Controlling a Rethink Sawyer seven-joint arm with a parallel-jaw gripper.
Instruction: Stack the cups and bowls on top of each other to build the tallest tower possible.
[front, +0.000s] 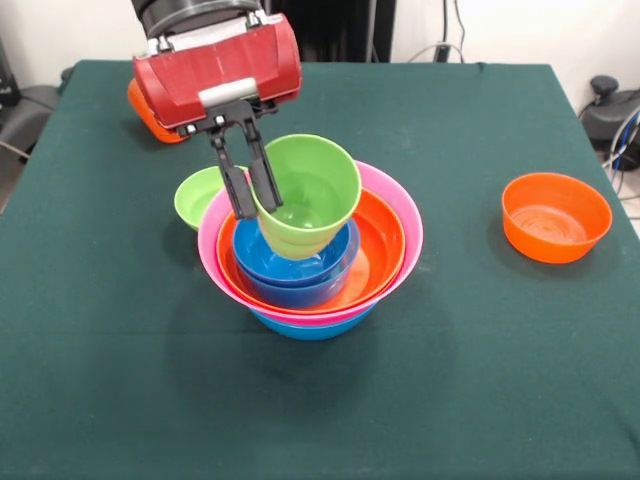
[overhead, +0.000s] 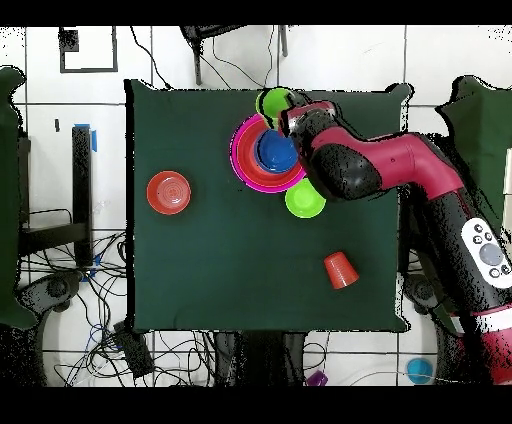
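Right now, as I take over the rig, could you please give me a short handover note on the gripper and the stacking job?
Gripper: shut on the rim of the lime green cup, which is held tilted in the air, higher than the tower.
Tower: blue bowl at the bottom, then pink, orange, small blue.
Loose: small green bowl touching the tower; orange bowl standing apart; orange cup lying towards the robot's side.
Left: place the green cup, then add the loose pieces.
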